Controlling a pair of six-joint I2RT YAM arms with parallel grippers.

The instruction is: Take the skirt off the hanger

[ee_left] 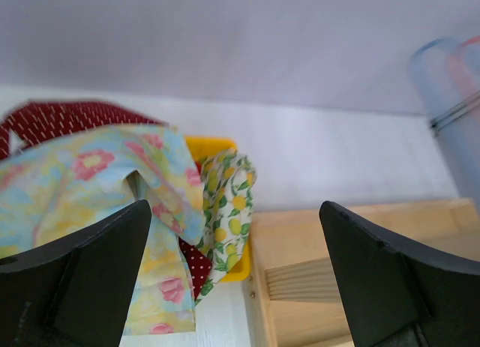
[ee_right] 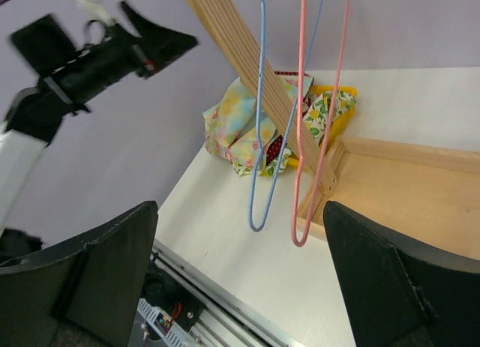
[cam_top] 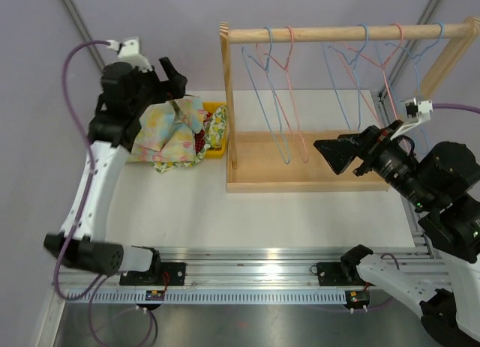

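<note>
Floral skirt [cam_top: 169, 133] lies heaped left of the wooden rack [cam_top: 300, 186], just beneath the left gripper [cam_top: 172, 76], jaws spread; the farther right gripper [cam_top: 330, 154] gapes too.

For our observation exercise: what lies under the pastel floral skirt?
Beneath the floral skirt, a red dotted cloth, a lemon-print cloth and the rim of a yellow bin show; its inside is covered.

Nothing readable from my seat

I went through all three views and can't read one word, number or logo. The small coloured bits by the base mounts [cam_top: 169, 273] are too tiny, and the cloth pile [cam_top: 176, 130] only has flowers, lemons and dots.
</note>
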